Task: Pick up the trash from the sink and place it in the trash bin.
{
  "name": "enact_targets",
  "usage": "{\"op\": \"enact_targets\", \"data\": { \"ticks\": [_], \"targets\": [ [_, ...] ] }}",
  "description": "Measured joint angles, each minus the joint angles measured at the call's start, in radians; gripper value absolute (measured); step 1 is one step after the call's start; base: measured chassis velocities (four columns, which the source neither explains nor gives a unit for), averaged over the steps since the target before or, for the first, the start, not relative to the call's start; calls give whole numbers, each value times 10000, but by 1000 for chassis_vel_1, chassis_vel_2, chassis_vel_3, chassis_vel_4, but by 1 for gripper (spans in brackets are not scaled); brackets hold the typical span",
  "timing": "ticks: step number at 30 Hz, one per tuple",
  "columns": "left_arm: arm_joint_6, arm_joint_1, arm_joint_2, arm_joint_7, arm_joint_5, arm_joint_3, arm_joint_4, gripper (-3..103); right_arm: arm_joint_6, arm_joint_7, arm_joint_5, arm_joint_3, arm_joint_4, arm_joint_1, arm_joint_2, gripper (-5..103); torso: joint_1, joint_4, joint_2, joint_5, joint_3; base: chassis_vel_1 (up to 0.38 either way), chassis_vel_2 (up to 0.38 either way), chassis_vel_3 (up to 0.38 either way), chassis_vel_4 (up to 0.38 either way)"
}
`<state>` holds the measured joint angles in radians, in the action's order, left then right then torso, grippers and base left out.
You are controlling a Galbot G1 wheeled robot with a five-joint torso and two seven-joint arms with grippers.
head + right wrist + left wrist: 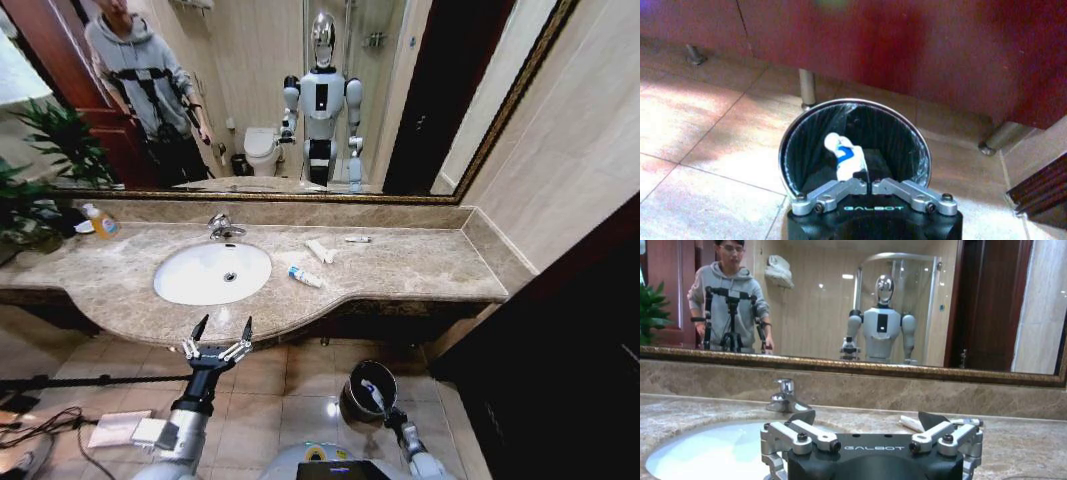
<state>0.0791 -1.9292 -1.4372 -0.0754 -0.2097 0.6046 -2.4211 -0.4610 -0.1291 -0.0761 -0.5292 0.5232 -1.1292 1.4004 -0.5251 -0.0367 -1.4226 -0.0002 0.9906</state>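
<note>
The beige-brown marble counter (420, 265) runs below a wide framed mirror (300, 90), and the white oval sink (212, 273) is set into it left of centre, with the chrome faucet (222, 228) at its back rim and an orange-yellow soap bottle (100, 221) near the counter's far left end. On the tiled floor (290, 385) in front of the counter stands the round black trash bin (352, 396), its shiny rim close to the cabinet legs in the right wrist view. The left gripper (222, 331) hovers at the counter's front edge, just before the sink, its jaws spread wide and holding nothing. The right gripper (871, 181) hangs low over the bin's mouth, its jaws closed together on a white tube with blue markings (843, 157) that sits inside the rim. Three more pieces of trash lie on the counter to the right of the sink: a white tube with a blue end (305, 277) nearest the basin, a white wrapper (319, 250) behind it, and a small thin tube (357, 239) near the mirror.
</note>
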Motion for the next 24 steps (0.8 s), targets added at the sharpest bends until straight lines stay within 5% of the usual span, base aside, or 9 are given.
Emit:
{"op": "enact_targets", "data": {
  "ticks": [5,12,16,18,24],
  "targets": [
    [0,0,0,0,0,0,0,100,212,119,-80,-11,59,64,41,-3,0,0,0,4,0,0,0,0,0],
    [0,0,0,0,0,0,0,100,167,517,-385,-32,226,-42,19,28,0,0,0,1,-1,0,0,0,0],
    [0,0,0,0,0,0,0,100,24,606,-385,-38,377,-135,-27,33,0,-1,0,3,-1,0,0,0,0],
    [0,0,0,0,0,0,0,100,-91,661,-352,-43,546,-245,-78,44,0,-1,0,1,-1,0,0,0,0],
    [0,0,0,-1,0,0,0,100,-23,700,717,-54,2866,-1524,-346,66,0,-1,0,4,-1,0,0,0,0]
  ]
}}
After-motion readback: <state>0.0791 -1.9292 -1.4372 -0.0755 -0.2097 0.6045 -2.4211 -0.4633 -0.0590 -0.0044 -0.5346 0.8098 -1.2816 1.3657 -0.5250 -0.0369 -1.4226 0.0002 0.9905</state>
